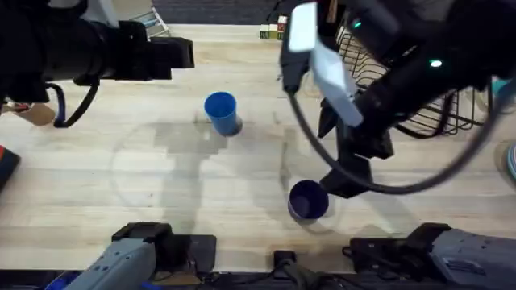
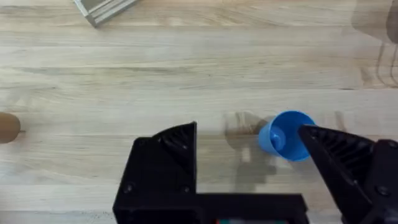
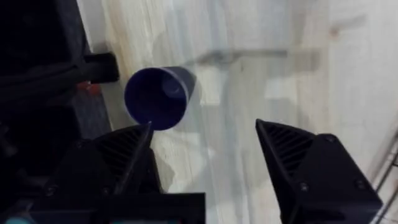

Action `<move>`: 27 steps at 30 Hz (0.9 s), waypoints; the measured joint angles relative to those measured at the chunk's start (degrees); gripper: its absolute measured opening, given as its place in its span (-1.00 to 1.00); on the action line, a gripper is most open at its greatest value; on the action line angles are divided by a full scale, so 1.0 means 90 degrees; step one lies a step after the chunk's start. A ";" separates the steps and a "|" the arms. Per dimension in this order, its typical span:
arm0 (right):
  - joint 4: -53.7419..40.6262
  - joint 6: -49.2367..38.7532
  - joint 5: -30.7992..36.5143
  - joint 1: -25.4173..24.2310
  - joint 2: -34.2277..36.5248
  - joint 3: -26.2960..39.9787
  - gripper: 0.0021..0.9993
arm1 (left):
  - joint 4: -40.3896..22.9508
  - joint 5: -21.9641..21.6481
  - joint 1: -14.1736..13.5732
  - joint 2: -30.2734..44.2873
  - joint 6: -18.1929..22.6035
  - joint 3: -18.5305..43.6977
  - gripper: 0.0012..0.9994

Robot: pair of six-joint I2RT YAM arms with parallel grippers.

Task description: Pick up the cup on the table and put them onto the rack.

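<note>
Wooden table point(image 1: 161, 177) holds two upright blue cups point(image 1: 221, 111), mouths open.

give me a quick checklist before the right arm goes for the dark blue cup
1. Right gripper jaws open: ok.
2. Dark blue cup upright on the table: ok.
3. Cup centred between the jaws: not ok, in the right wrist view it sits off toward one finger.
4. Light blue cup away from the approach: ok.
5. Rack has a free slot: cannot tell, the arm hides much of it.
</note>
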 joint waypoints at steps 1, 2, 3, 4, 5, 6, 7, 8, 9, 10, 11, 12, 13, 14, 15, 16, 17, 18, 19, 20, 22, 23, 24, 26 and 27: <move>-0.0012 0.0000 0.0000 0.0039 0.0089 0.0000 1.00 | 0.0000 0.0000 0.0000 0.0000 0.0000 0.0000 0.99; -0.0035 -0.0005 0.0002 0.0107 0.0193 0.0000 1.00 | 0.0000 0.0000 0.0000 0.0000 0.0000 0.0000 0.99; -0.0064 -0.0020 0.0002 0.0177 0.0274 0.0000 1.00 | 0.0000 0.0000 0.0000 0.0000 0.0000 0.0000 0.99; -0.0102 -0.0033 0.0003 0.0274 0.0367 0.0000 1.00 | 0.0000 0.0000 0.0000 0.0000 0.0000 0.0002 0.99; -0.0122 -0.0051 0.0002 0.0363 0.0436 0.0000 1.00 | 0.0000 0.0000 0.0000 0.0000 0.0000 0.0000 0.99; -0.0129 -0.0053 0.0002 0.0450 0.0498 0.0000 1.00 | 0.0000 0.0000 0.0000 0.0000 0.0000 0.0000 0.99; -0.0129 -0.0070 0.0003 0.0559 0.0566 0.0000 0.99 | 0.0000 0.0000 0.0000 0.0000 0.0000 0.0002 0.99; -0.0131 -0.0080 0.0002 0.0649 0.0618 0.0000 0.99 | 0.0000 0.0000 0.0000 0.0000 0.0000 0.0002 0.99; -0.0133 -0.0095 0.0002 0.0736 0.0670 0.0000 0.99 | 0.0000 0.0000 0.0000 0.0000 0.0000 0.0001 0.99; -0.0133 -0.0100 0.0002 0.0815 0.0722 0.0000 0.99 | 0.0000 0.0000 0.0000 0.0000 0.0000 0.0000 0.99; -0.0136 -0.0102 0.0002 0.0879 0.0769 0.0000 0.99 | 0.0000 0.0000 0.0000 0.0000 0.0000 0.0000 0.99; -0.0139 -0.0102 0.0002 0.0946 0.0821 0.0000 0.99 | 0.0000 0.0000 0.0000 0.0000 0.0000 0.0000 0.99; -0.0146 -0.0102 0.0002 0.0993 0.0875 0.0000 0.99 | 0.0000 0.0000 0.0000 0.0000 0.0000 0.0000 0.99; -0.0150 -0.0102 0.0005 0.1031 0.0935 0.0000 0.99 | 0.0000 0.0000 0.0000 0.0000 0.0000 0.0000 0.99; -0.0158 -0.0110 0.0005 0.1048 0.0994 0.0000 0.99 | 0.0000 0.0000 0.0000 0.0000 0.0000 0.0002 0.99; -0.0165 -0.0118 0.0013 0.1055 0.1061 0.0000 0.99 | 0.0000 0.0000 0.0000 0.0000 0.0000 0.0000 0.99; -0.0165 -0.0119 0.0022 0.1055 0.1109 0.0000 0.99 | 0.0000 0.0000 0.0000 0.0000 0.0000 0.0002 0.99; -0.0160 -0.0121 0.0027 0.1055 0.1161 0.0000 0.99 | 0.0000 0.0000 0.0000 0.0000 0.0000 0.0000 0.99; -0.0154 -0.0121 0.0045 0.1055 0.1199 0.0000 0.99 | 0.0000 0.0000 0.0000 0.0000 0.0000 0.0002 0.99; -0.0100 -0.0121 0.0172 0.1055 0.1263 0.0000 0.99 | 0.0000 0.0000 0.0000 0.0000 0.0000 0.0000 0.99; 0.0199 -0.0130 0.0319 0.1055 0.1363 0.0002 0.99 | 0.0000 0.0000 0.0000 0.0000 0.0000 0.0002 0.99; 0.0276 -0.0145 0.0352 0.1055 0.1508 0.0002 0.99 | 0.0000 0.0000 0.0000 0.0000 0.0000 0.0000 0.99; 0.0282 -0.0145 0.0357 0.1055 0.1568 0.0002 0.99 | 0.0000 0.0000 0.0000 0.0000 0.0000 0.0000 0.99; 0.0288 -0.0144 0.0359 0.1055 0.1702 0.0002 0.99 | 0.0000 0.0000 0.0000 0.0000 0.0000 0.0002 0.99; 0.0299 -0.0143 0.0359 0.1055 0.1774 0.0002 0.99 | 0.0000 0.0000 0.0000 0.0000 0.0000 0.0002 0.99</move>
